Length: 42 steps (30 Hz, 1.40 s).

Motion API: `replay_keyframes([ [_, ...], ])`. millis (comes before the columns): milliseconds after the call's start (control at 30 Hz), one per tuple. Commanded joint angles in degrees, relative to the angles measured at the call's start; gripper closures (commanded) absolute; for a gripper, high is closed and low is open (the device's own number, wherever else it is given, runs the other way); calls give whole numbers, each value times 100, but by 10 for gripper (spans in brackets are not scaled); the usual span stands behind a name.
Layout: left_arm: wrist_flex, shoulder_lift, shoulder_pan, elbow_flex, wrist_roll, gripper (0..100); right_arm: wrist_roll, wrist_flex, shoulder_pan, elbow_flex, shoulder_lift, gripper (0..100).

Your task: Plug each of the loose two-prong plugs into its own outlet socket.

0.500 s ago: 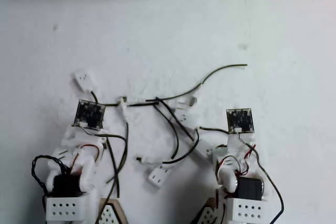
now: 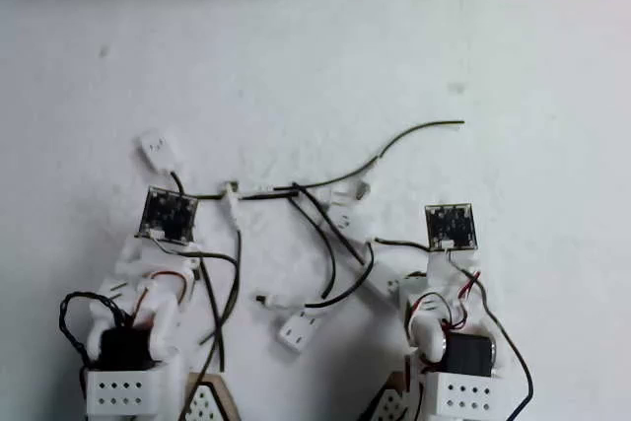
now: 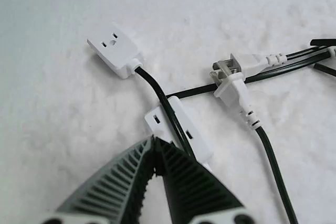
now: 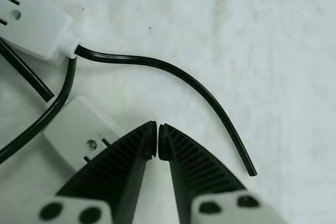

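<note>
**Left gripper**: the ribbed fingers are pressed tip to tip with nothing between them. The tips sit over the near end of a white outlet block, which lies just beside the two-prong plug, on the gripper's side of it. A second outlet socket lies farther from the plug, slots up. Its black cable runs back across the block. The plug lies flat and loose, its grey prongs bare and seated in no socket.

**Right gripper**: the fingers are drawn together to a hairline gap and hold nothing. One finger lies alongside a pale socket block (touching or merely close, cannot tell). Beyond it, a white socket end trails a black lead to a cut tip.

**High view:** the plug shows as a small white mark in the cable tangle, while the left wrist view resolves its prongs. The left arm is folded low near the plug. The right arm is folded likewise, well apart from the plug, on the white table.
</note>
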State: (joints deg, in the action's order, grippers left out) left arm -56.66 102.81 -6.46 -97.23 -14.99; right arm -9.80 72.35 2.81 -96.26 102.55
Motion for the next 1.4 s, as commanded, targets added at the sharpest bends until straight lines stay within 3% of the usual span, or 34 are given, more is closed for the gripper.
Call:
replay_keyframes([
  [0,-26,66,-22,26,62,976,62,48,40,-62,48,978],
  [967,-26,66,-22,26,62,976,53,48,-145,-62,48,978],
  [1167,-1002,66,-22,26,44,976,70,48,-567,-62,48,980],
  [1367,-114,75,-242,26,26,976,62,48,-734,-62,48,980],
])
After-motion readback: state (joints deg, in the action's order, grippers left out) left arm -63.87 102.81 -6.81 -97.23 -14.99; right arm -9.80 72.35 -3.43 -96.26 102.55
